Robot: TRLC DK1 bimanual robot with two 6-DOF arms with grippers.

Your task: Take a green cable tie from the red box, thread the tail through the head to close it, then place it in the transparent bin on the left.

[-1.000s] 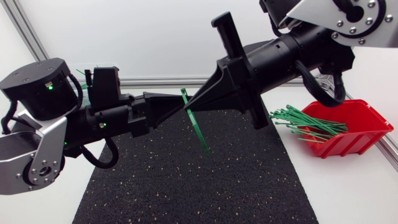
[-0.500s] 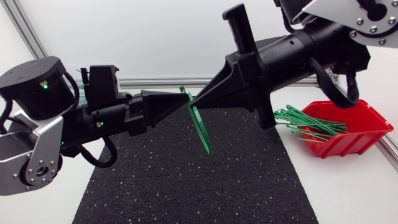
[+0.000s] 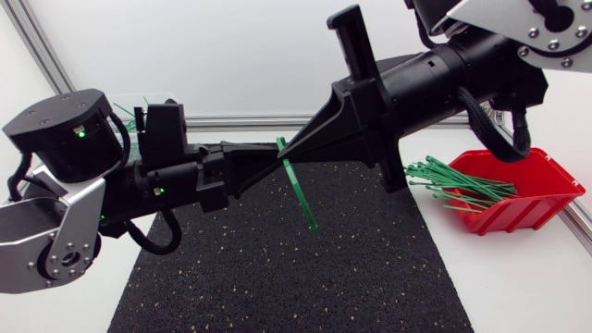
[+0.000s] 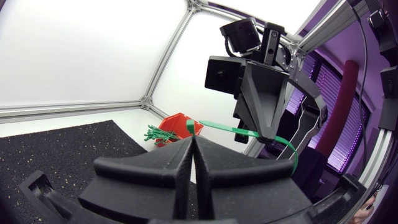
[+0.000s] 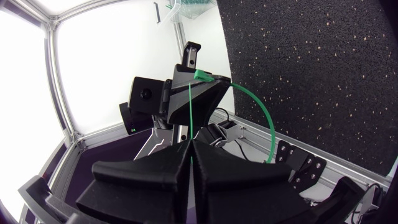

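Over the black mat (image 3: 277, 273) my two grippers meet tip to tip. My left gripper (image 3: 274, 157) is shut on the head end of a green cable tie (image 3: 301, 196). My right gripper (image 3: 289, 153) is shut on its strap close beside that. The strap's loop hangs down at a slant toward the mat. In the left wrist view the tie (image 4: 217, 127) runs from my left gripper (image 4: 191, 139) to the right fingertips (image 4: 264, 138) and curves away. In the right wrist view the strap (image 5: 189, 118) rises from my right gripper (image 5: 191, 144) to the green head.
The red box (image 3: 546, 190) sits at the right of the mat with several green ties (image 3: 453, 180) sticking out toward the centre. The transparent bin (image 5: 186, 7) with green ties lies beyond the mat's left side, mostly hidden behind my left arm in the head view.
The right arm rose slightly, then held. The left arm shifted to the right and a little lower. The tie's hanging loop swung slightly, and both grips stayed shut.
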